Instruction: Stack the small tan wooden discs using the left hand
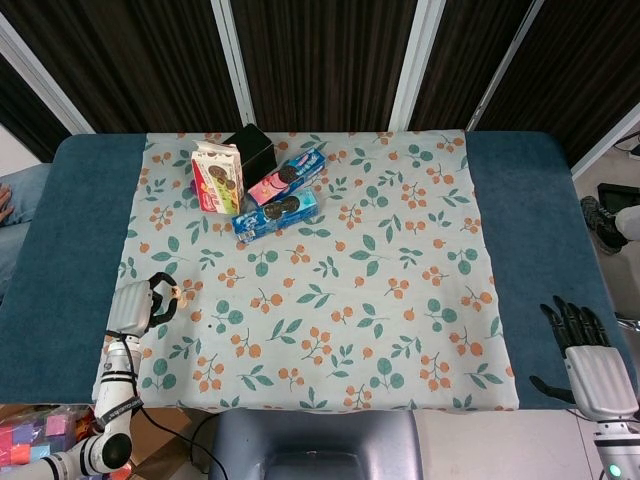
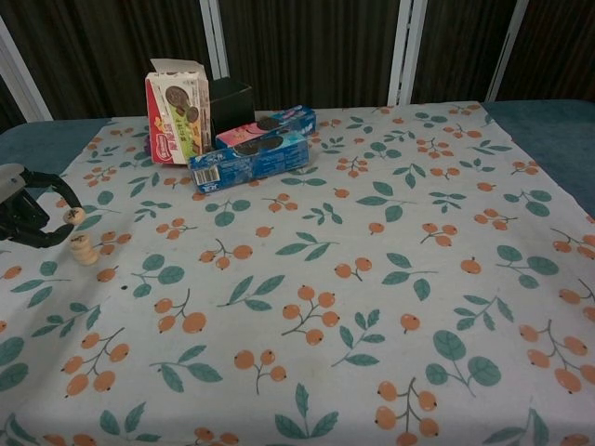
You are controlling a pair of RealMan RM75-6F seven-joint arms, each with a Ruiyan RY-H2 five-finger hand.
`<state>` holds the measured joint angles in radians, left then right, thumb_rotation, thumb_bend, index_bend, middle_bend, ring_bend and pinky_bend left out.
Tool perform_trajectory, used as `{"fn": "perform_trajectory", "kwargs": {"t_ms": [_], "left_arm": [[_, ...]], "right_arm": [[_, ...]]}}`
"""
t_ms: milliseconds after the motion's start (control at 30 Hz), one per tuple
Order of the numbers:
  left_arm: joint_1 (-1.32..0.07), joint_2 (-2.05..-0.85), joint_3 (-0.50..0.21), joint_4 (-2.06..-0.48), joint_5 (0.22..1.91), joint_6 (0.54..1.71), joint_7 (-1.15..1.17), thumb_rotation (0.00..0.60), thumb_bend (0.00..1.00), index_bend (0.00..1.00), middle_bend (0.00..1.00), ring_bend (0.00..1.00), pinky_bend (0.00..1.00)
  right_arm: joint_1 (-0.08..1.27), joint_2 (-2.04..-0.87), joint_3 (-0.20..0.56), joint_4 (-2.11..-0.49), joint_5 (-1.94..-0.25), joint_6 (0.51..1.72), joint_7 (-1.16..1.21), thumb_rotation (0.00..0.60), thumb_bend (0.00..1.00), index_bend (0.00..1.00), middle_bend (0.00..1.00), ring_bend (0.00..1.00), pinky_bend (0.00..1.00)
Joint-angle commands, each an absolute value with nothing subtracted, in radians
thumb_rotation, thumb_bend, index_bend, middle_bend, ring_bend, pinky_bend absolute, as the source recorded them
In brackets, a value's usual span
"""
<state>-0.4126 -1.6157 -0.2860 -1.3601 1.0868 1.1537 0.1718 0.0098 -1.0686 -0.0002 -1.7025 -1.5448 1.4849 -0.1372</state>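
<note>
My left hand [image 2: 28, 216] pinches a disc [image 2: 71, 216] just above the stack [image 2: 84, 249], lined up to drop it on.

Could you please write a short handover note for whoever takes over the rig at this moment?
Left hand: pinches one small tan disc just above the stack of discs, near the left edge of the floral cloth.
Right hand: holds nothing, fingers apart, off the cloth at the table's right edge.
Done: a short stack already stands and the next disc is picked up.
Left: lower this disc onto the stack and let go.
</note>
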Motion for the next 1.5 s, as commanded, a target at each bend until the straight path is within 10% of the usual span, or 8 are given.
{"fn": "perform_trajectory", "kwargs": {"t_ms": [33,1500], "left_arm": [[-0.417,-1.618,-0.282,-1.352,1.081,1.149,0.174,0.6,0.42,0.47,1.0,1.0,1.0],[-0.433,-1.617,-0.25,-1.324,1.038,1.14,0.18,0.6,0.42,0.37,1.0,1.0,1.0]], "right_arm": [[0.01,-1.069,0.001,-1.702,-1.544,1.486,-0.136,0.6,0.19,0.0,0.0,0.0,0.0],[0.008,-1.067,0.002,-1.702,-1.544,1.491,-0.13,0.6,0.19,0.0,0.0,0.0,0.0]]}}
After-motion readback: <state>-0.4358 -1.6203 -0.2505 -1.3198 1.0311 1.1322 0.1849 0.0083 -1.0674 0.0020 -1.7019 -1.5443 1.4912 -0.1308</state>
